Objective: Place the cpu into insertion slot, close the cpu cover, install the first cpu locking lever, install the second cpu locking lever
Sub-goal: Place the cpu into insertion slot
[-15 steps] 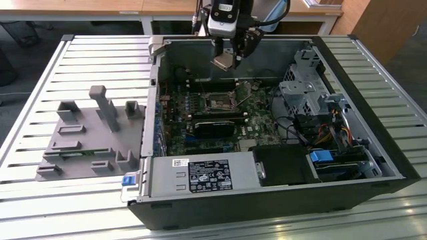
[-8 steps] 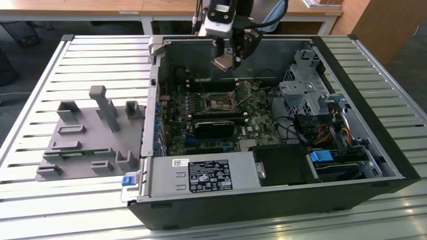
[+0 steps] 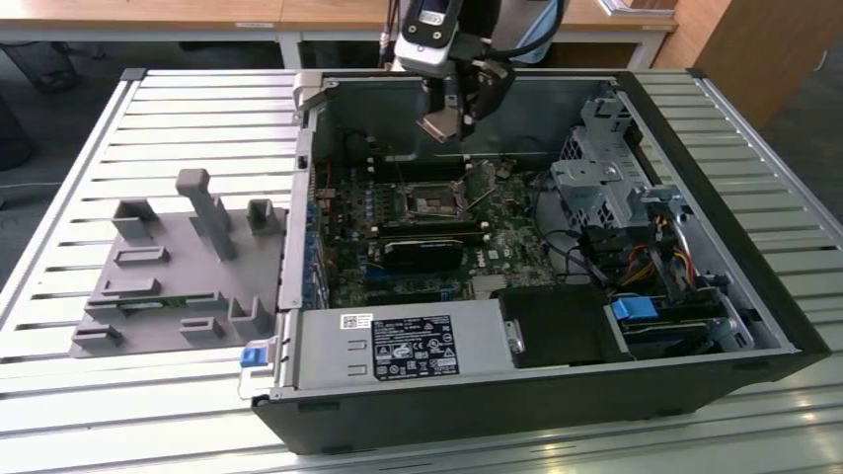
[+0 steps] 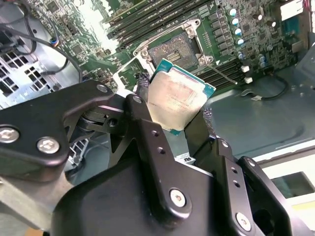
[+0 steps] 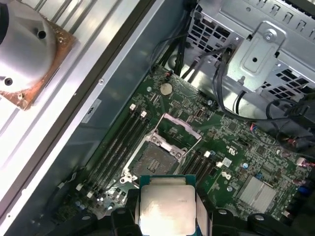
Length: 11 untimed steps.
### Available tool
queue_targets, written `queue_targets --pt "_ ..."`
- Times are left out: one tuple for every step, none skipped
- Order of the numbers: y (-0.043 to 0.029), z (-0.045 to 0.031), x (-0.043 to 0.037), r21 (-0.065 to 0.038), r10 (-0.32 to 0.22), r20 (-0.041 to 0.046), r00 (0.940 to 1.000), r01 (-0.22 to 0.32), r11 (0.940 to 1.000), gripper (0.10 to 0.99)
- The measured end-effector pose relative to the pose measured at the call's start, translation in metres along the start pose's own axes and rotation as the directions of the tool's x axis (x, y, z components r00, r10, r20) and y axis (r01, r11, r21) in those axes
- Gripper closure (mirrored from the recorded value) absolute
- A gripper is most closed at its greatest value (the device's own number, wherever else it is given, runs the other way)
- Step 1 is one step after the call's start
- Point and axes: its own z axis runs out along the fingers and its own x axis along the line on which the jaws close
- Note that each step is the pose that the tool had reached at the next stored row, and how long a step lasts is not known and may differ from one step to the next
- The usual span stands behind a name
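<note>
So the black end effector [image 3: 452,117] is hovering up over the far end of the open black tower computer case [image 3: 737,296], which is lying on its side on the slatted metal counter [image 3: 197,109]. Its two black fingers [image 4: 147,132] are pinching the small flat square cpu [image 4: 177,96] by opposite edges, and you can see the chip's grey metal top with a teal-green rim in both wrist views. In the exterior view the cpu [image 3: 441,126] is well above the green motherboard [image 3: 507,232], not touching anything.

The square cpu insertion slot [image 5: 152,164] is sitting bare on the board, below the chip and a bit off to one side. The thin silvery cpu cover [image 5: 181,124] with its square window is flipped up, hinged at one edge of the slot.

Off to the exterior view's left there's a grey plastic parts holder [image 3: 185,267] on the counter beside the case.
</note>
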Motion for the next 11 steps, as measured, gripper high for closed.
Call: queue_targets --pt "0.0 0.0003 0.0 0.0 0.01 0.0008 1.0 -0.01 1.0 0.545" --pt "0.0 0.0006 0.0 0.0 0.019 0.0016 0.9998 -0.019 0.9998 0.545" --pt "0.0 0.0009 0.0001 -0.001 0.029 0.0025 0.9996 -0.029 0.9996 0.545" --pt "0.0 0.0012 0.0001 -0.001 0.038 0.0033 0.9993 -0.038 0.9993 0.545" --pt "-0.0001 0.0015 0.0001 -0.001 0.048 0.0041 0.9989 -0.048 0.9989 0.545" --pt "-0.0001 0.0018 0.0001 -0.001 0.057 0.0049 0.9984 -0.057 0.9984 0.545" --pt "-0.0001 0.0021 0.0001 -0.001 0.066 0.0056 0.9978 -0.066 0.9978 0.545" --pt "-0.0001 0.0023 0.0001 -0.002 0.075 0.0064 0.9972 -0.075 0.9972 0.545" --pt "-0.0001 0.0026 0.0001 -0.002 0.084 0.0071 0.9965 -0.084 0.9965 0.545" --pt "-0.0002 0.0029 0.0001 -0.002 0.093 0.008 0.9956 -0.093 0.9957 0.545" --pt "-0.0002 0.0032 0.0001 -0.002 0.102 0.0087 0.9948 -0.102 0.9948 0.545"
